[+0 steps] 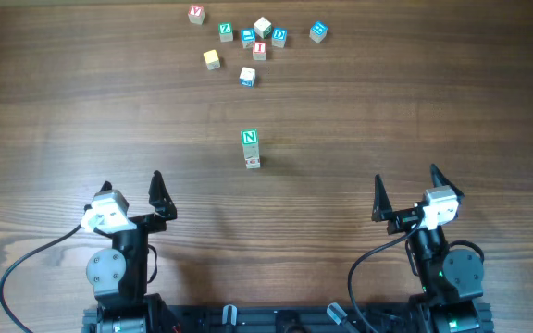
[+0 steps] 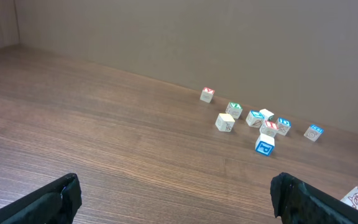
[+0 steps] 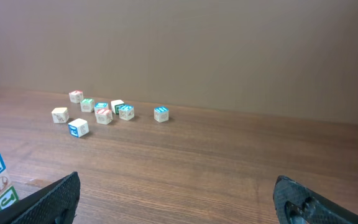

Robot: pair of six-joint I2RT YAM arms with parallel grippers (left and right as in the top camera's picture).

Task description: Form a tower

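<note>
Tower (image 1: pixel 251 149) stands ahead, between both sets of jaws, all apart, empty. Likely light, tippy; grip low, flat sides.

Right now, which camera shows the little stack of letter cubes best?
The overhead view: the tower stands whole, green N on top, apart from the loose cubes. The right wrist view cuts it at its left edge; the left wrist view catches only a corner.

Soft, even light covers the wooden table (image 1: pixel 63 111), casting only faint shadows; the overhead view is sharp.
</note>
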